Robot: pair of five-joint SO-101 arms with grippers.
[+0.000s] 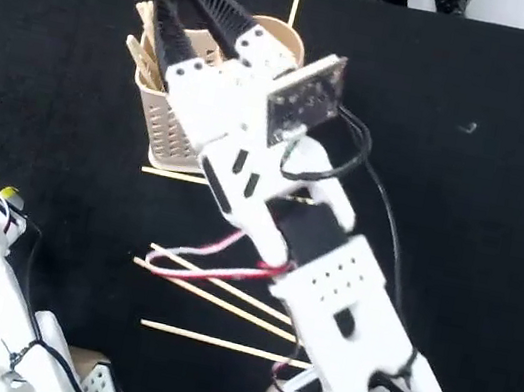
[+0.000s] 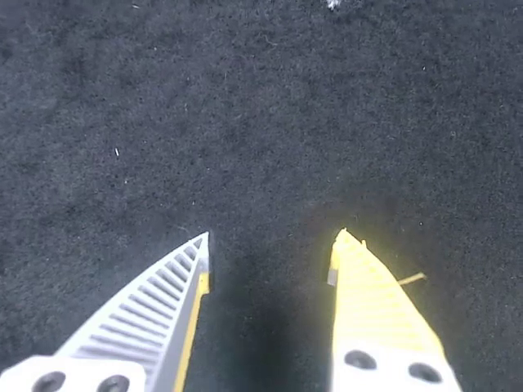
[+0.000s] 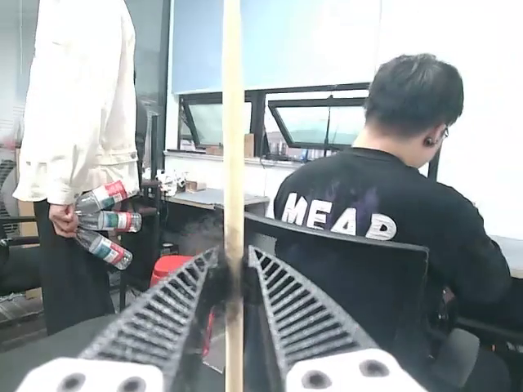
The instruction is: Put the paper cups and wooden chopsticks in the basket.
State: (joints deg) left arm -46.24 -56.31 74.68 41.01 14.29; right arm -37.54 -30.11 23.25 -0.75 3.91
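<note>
a chopstick [image 3: 233,147] stood upright, pinched between the pressed-together jaws of the right gripper [image 3: 233,263], which hung over the basket [image 1: 166,134] at the far side of the table [image 1: 462,211]. the basket already held a cup [image 1: 276,31] and a bundle of sticks [image 1: 143,53] leaning against its left rim. three loose chopsticks [image 1: 214,294] lay near the front of the table, partly under the right arm, and a fourth [image 1: 172,174] rested at the foot of the basket. the left gripper [image 2: 274,234], its jaws spread and holding nothing, hovered over bare black cloth at the table's near corner.

the drop looked like the risky part. the basket was crowded, and a stick let go from this height could strike the cup's rim or the leaning bundle and bounce out over the side. the grip appeared to sit low on the stick, so it could tip as the jaws parted. the basket looked light, and a nudge from the lowered arm could topple it and spill what was inside.
</note>
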